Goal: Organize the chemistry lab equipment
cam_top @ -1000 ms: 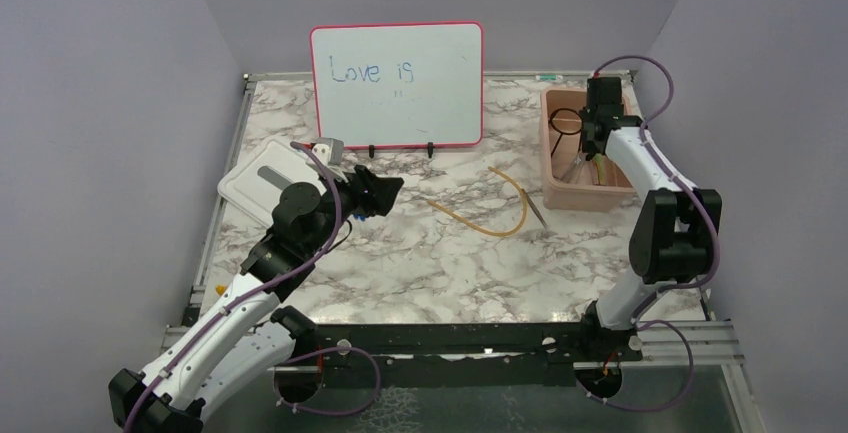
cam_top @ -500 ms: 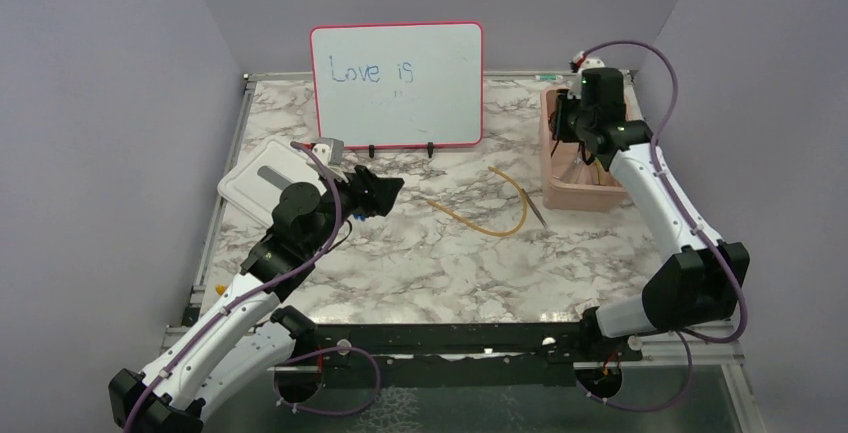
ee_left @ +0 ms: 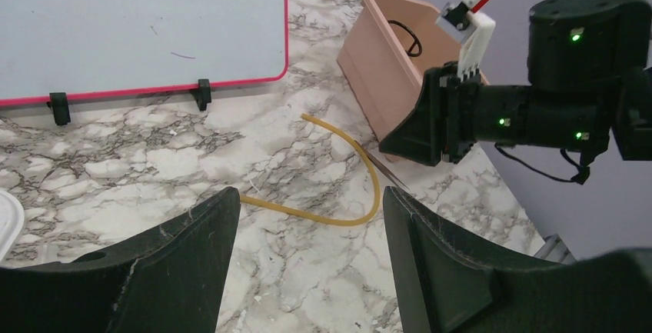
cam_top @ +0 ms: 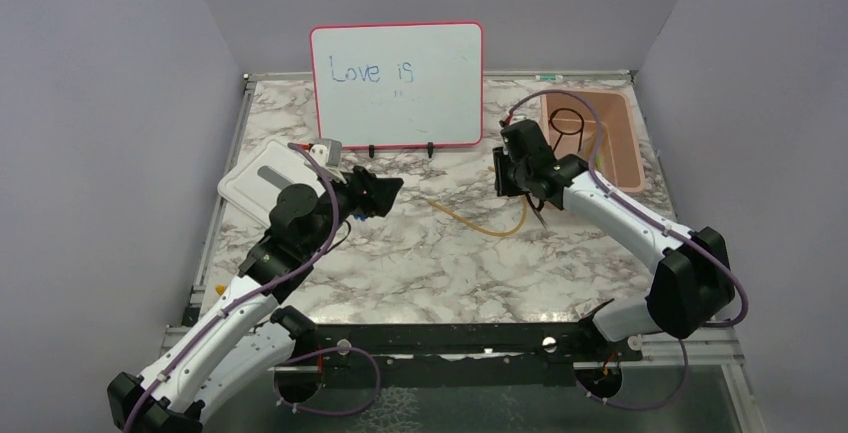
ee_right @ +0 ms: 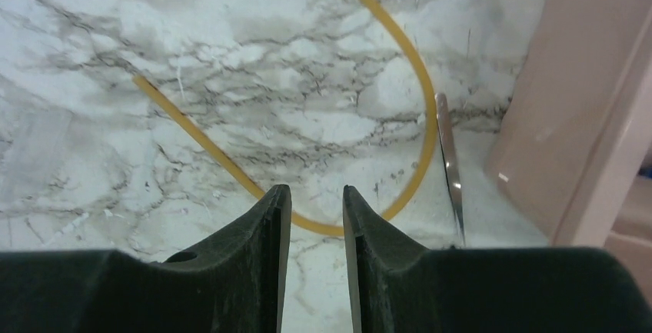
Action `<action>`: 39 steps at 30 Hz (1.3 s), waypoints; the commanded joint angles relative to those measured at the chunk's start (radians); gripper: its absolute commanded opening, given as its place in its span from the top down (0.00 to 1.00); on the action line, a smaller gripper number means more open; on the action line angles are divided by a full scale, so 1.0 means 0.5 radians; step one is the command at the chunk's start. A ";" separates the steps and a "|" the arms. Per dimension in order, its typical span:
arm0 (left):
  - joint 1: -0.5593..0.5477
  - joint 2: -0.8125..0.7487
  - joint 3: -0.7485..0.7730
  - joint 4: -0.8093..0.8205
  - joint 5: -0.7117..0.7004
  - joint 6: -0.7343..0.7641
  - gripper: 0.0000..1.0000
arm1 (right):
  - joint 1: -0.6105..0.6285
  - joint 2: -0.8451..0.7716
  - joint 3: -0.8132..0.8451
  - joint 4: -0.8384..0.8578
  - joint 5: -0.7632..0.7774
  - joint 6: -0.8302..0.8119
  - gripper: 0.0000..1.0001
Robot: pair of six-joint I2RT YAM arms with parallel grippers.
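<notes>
Left gripper (ee_left: 307, 268) hangs wide open and empty above the marble table (cam_top: 420, 273). Amber rubber tube (ee_right: 192, 129) lies curved mid-table, with the right gripper (ee_right: 317, 218) just over its bend, fingers narrowly apart. Tube looks light, floppy, grippy; pinch at the bend. Forceps (ee_right: 450, 164) just beside it: thin, probably slippery. Pink bin (cam_top: 625, 143) on the right holds the wire ring (cam_top: 567, 121). Purple walls (cam_top: 100, 103) close in.

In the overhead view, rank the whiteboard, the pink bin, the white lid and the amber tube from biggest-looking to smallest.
1. whiteboard, clearly largest.
2. pink bin and white lid look close; the lid is partly covered, so no ranking between them.
3. amber tube, smallest.
</notes>
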 commanded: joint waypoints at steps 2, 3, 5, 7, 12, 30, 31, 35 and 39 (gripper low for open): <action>0.012 -0.049 -0.009 0.056 0.055 0.009 0.29 | 0.029 0.031 -0.180 -0.084 0.243 0.366 0.66; 0.012 -0.050 -0.010 0.058 0.057 0.007 0.29 | 0.031 0.047 -0.200 -0.113 0.282 0.419 0.66; 0.012 -0.058 -0.013 0.062 0.065 0.005 0.29 | 0.032 0.085 -0.242 -0.137 0.318 0.487 0.68; 0.012 -0.064 -0.014 0.066 0.067 0.004 0.29 | 0.031 0.127 -0.274 -0.184 0.399 0.607 0.68; 0.012 -0.080 -0.020 0.071 0.068 -0.005 0.29 | 0.037 0.185 -0.372 -0.205 0.465 0.838 0.70; 0.012 -0.063 -0.027 0.072 0.066 -0.014 0.29 | 0.036 0.371 -0.503 -0.051 0.412 1.025 0.72; 0.012 -0.061 -0.026 0.072 0.068 -0.014 0.29 | 0.036 0.374 -0.505 -0.049 0.419 1.028 0.72; 0.012 -0.055 -0.028 0.071 0.066 -0.016 0.29 | 0.037 0.374 -0.495 -0.068 0.462 0.999 0.73; 0.012 -0.050 -0.026 0.072 0.068 -0.014 0.29 | 0.041 0.366 -0.482 -0.053 0.429 0.964 0.74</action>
